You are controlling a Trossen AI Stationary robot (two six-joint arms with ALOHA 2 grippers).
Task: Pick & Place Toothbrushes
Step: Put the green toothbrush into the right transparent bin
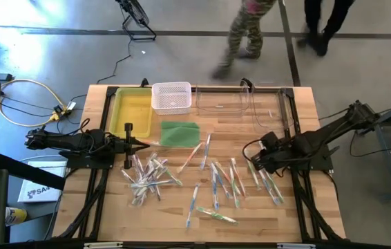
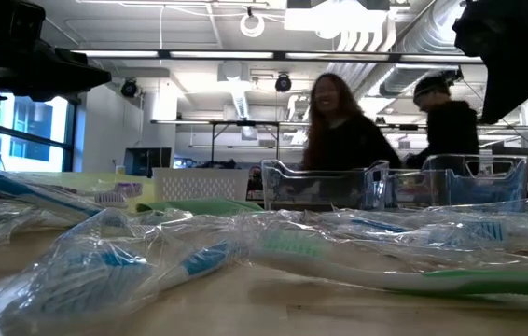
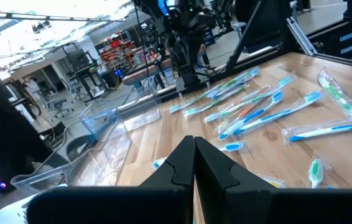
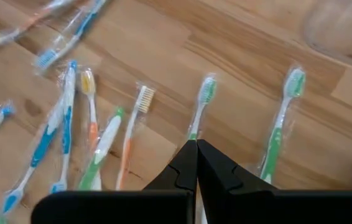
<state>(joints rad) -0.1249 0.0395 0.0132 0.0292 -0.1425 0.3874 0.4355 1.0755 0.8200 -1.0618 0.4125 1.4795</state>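
Yellow tray (image 1: 132, 111), white basket (image 1: 172, 97), green pad (image 1: 179, 133), clear bins (image 1: 240, 104).

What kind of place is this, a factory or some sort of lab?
Most likely a robotics lab or workshop: a wooden table strewn with toothbrushes, exposed ceiling ducts, and people walking among workbenches behind it.

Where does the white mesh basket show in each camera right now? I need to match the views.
High view: white basket at the table's far edge, between the yellow tray and the clear bins.
Low view: basket left of centre, behind the wrapped toothbrushes.
Left wrist view: not in it.
Right wrist view: not in it.
Shared landmark: the clear bins, beside the basket in both the high and low views.
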